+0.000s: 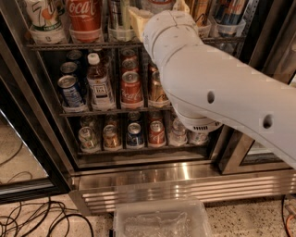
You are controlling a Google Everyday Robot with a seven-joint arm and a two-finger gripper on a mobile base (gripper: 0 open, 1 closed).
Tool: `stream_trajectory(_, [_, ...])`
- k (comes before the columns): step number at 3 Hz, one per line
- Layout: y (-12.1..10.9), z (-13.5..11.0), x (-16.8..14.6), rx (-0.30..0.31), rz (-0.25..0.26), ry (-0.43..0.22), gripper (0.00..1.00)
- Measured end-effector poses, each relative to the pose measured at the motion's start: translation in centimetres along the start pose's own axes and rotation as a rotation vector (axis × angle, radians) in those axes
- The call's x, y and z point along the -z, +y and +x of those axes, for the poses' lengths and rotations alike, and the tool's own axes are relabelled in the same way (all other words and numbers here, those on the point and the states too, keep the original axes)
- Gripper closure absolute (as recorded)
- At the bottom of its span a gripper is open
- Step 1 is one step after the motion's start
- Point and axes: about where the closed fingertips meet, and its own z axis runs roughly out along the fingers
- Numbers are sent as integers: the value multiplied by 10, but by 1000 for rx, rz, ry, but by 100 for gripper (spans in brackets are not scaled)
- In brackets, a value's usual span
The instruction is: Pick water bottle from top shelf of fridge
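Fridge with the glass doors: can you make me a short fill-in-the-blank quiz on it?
The hand of the white robot arm is at the ___ shelf of the black-framed drinks fridge.
The brown-drink plastic bottle on the middle shelf has a ___ cap.
The Coca-Cola can right beside it is ___.
Missing words: top, white, red.

Shop-like place: stocked drinks fridge [185,183]

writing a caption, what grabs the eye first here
The big white arm cuts across the right of the fridge, its hand up at the top shelf. Rows of cans fill the lower racks, and a red Coca-Cola can stands top left.
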Motion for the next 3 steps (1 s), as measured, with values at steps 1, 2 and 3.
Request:
stream_trajectory(1, [-3,11,-3,-8,13,21,35])
stream_trajectory(2, [-7,20,-10,-3,21,36,35])
stream_trajectory(3, [-7,28,-18,-1,19,48,35])
